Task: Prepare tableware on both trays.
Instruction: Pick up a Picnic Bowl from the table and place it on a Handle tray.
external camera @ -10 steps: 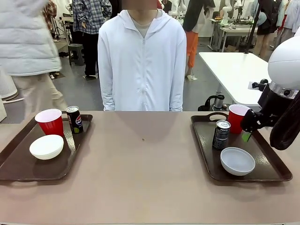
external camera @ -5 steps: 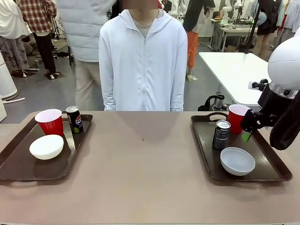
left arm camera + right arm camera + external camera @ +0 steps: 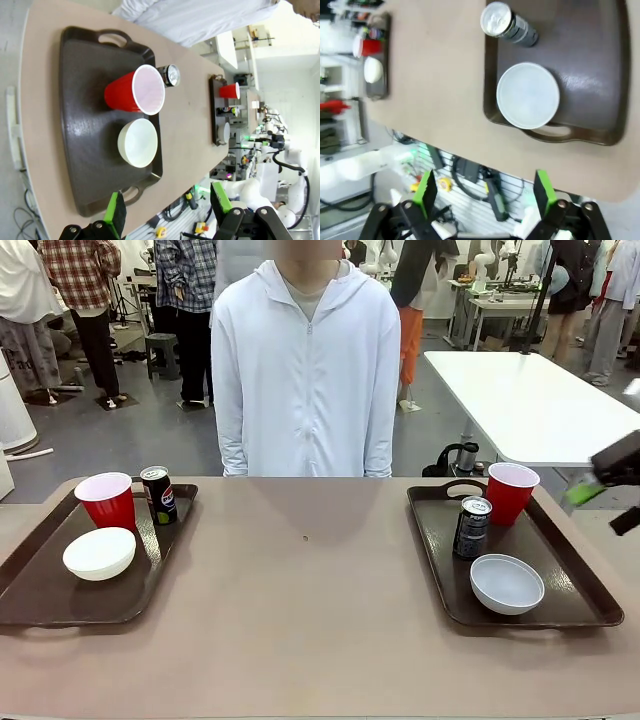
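With both grippers spread and empty, each tray [image 3: 430, 570] already holds its light, crushable red cup [image 3: 511, 492], slick bowl [image 3: 506, 583] and probably full can [image 3: 472, 527]; grip low, gently.

Left tray [image 3: 30, 595]: red cup [image 3: 106, 500] at back, can [image 3: 158, 494] just beside it at the far corner, white bowl [image 3: 100, 553] in front.
Right tray [image 3: 580, 590]: can [image 3: 471, 527] upright, red cup [image 3: 510, 492] behind it, bowl [image 3: 507, 583] in front.
Right gripper [image 3: 612, 490]: blurred at right edge, off the tray, holding nothing.
Person [image 3: 304, 360]: standing at far side, white jacket.
Table [image 3: 310, 620]: tan, bare between trays.
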Tool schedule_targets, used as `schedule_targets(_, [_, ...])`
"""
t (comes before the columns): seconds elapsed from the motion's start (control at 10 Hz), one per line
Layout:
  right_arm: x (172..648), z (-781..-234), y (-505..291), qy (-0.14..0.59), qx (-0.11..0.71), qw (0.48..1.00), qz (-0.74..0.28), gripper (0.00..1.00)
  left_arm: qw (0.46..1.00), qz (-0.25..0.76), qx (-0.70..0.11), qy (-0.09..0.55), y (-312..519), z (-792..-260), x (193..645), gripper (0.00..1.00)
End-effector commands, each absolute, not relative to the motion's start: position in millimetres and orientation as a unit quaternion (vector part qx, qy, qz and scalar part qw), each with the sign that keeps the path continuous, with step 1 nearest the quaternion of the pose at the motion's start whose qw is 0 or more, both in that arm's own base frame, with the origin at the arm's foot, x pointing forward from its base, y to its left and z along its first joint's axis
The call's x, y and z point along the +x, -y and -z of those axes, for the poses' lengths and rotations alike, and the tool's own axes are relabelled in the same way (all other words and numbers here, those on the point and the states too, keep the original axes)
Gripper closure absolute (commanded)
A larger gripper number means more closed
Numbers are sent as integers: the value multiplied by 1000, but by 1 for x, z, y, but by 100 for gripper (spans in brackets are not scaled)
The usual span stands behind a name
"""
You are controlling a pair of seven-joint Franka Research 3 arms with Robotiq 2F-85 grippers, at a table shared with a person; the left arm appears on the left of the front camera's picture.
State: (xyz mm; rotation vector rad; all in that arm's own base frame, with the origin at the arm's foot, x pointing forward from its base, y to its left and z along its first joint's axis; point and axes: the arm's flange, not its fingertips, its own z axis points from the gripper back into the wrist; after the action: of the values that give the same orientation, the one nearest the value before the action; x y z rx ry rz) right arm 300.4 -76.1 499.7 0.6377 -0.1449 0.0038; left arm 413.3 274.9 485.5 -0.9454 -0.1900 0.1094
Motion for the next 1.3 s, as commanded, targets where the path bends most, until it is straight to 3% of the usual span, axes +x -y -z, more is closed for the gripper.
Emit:
schedule_targets(0.0, [301,-483,129,77,381,921,11,0,881,-53,-461,98,-275,-487,412,10])
schedule_targets(0.4, [304,-468,216,85,491,865,58,0,881,-53,-461,98,-275,-487,412,10])
schedule_targets(1.2, [302,-455,226,80,503,858,71,0,881,-53,-461,98,-275,-487,412,10])
